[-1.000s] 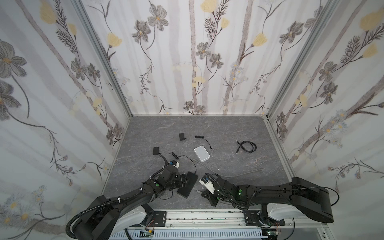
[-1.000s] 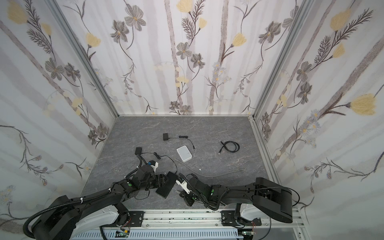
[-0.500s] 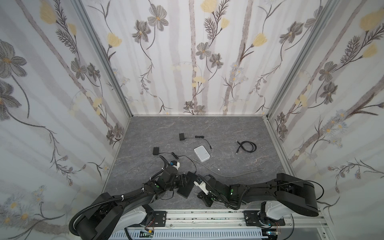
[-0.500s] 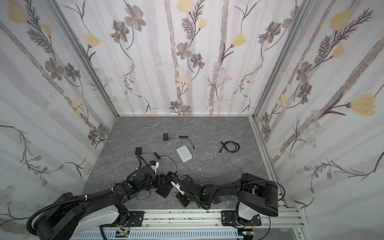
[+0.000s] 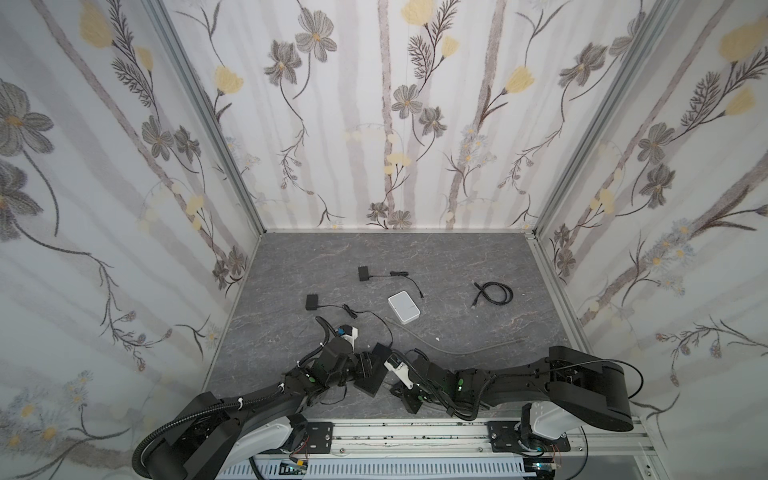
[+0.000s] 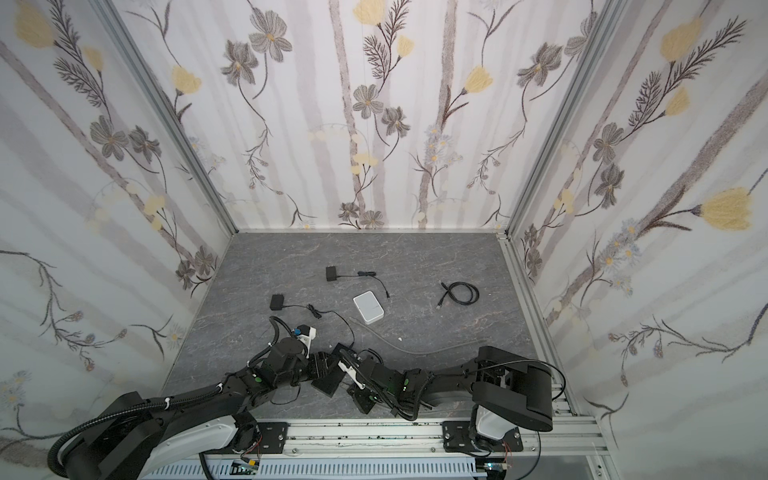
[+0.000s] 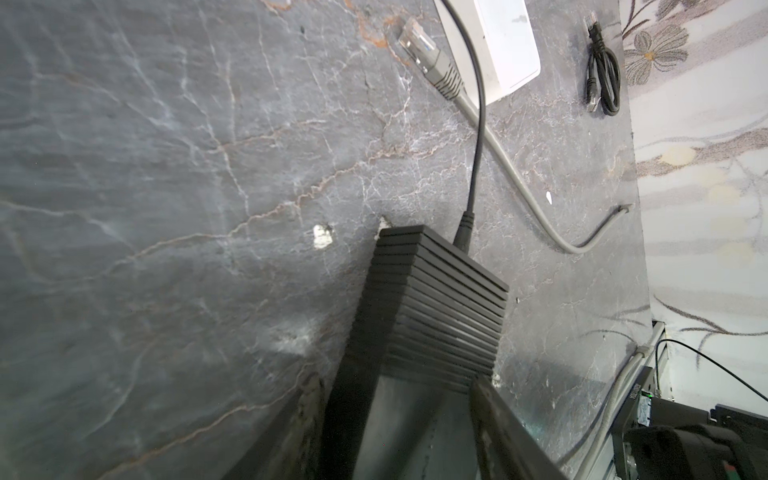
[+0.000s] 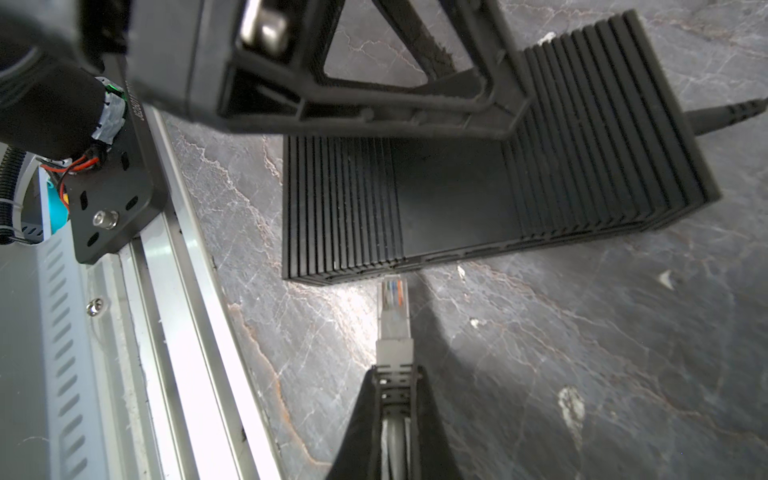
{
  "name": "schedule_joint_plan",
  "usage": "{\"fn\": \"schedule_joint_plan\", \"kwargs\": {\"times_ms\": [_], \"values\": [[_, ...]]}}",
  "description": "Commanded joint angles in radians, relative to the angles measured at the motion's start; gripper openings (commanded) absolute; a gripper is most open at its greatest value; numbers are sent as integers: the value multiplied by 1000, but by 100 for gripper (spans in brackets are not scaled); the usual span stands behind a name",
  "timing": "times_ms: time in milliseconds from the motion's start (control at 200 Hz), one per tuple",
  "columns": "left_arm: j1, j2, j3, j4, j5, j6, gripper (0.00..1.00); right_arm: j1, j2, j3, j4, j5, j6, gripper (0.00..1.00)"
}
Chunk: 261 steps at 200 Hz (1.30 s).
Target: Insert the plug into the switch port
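Note:
The switch [image 5: 370,384] [image 6: 328,382] is a black ribbed box lying on the grey floor near the front rail. My left gripper [image 5: 370,370] [image 7: 395,382] straddles it, and its fingers [image 7: 309,415] lie against both long sides. In the right wrist view the switch [image 8: 457,199] lies crosswise with its port face towards me. My right gripper [image 8: 392,374] [image 5: 395,386] is shut on the boot of the clear plug [image 8: 392,307]. The plug's tip sits at the lower edge of the port face. How deep the tip reaches is not visible.
The plug's grey cable [image 5: 457,351] runs right across the floor; its loose other end [image 7: 419,45] lies by a white box [image 5: 404,306]. A black cord [image 7: 473,166] enters the switch's far end. Two black adapters [image 5: 311,301] [image 5: 364,274], a coiled black cable [image 5: 494,293]. Metal rail [image 8: 166,332] close by.
My right gripper has carried the plug leftward up to the switch. The left gripper's jaws have narrowed around the switch, which has barely moved.

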Motion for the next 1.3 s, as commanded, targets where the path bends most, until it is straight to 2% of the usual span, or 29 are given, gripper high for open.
{"fn": "schedule_joint_plan", "kwargs": {"times_ms": [0,155,460,695,969,1299], "values": [[-2,1,-11,-84,6,-12,54,2,0,12,46,22,10,0],[-2,2,-11,-62,30,-16,51,2,-3,16,48,35,5,0],[-1,7,-49,56,93,-30,51,2,2,23,49,59,4,0],[-3,73,-46,126,135,-48,50,2,-8,25,23,113,4,0],[-2,150,-49,250,118,-134,50,0,-26,18,-6,160,6,0],[-7,141,-41,240,80,-173,49,-4,-54,-11,-6,190,11,0]]}}
